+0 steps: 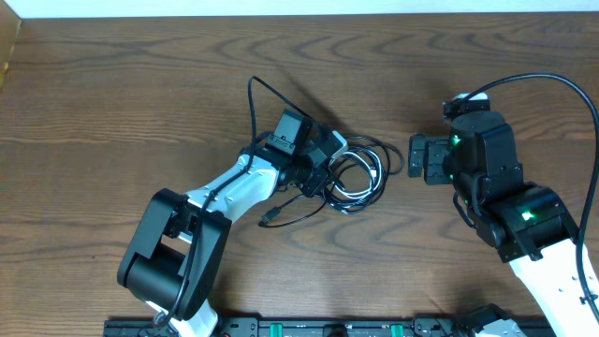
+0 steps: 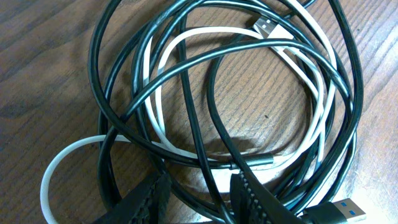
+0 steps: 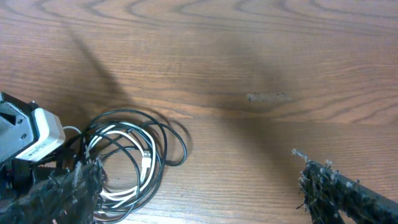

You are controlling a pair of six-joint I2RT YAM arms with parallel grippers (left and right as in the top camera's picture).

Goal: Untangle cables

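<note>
As they lay tangled, cables [image 1: 358, 176]: likely light, limp, snag-prone.
Hold: outer black loop [image 2: 93, 62].
Left gripper [image 2: 199, 190]: half-spread astride cables.
Right gripper [image 1: 414, 159]: spread, empty.

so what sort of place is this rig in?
Probably a lab or test bench rather than a home: a wood-grain table, a left arm and right arm based at one edge, and a lone tangle of cables between them. The room beyond is out of view.

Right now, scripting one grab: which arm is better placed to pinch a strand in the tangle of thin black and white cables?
Left. The left gripper straddles black strands of the thin black and white cables; the open right gripper sits beside the tangle, apart.
</note>
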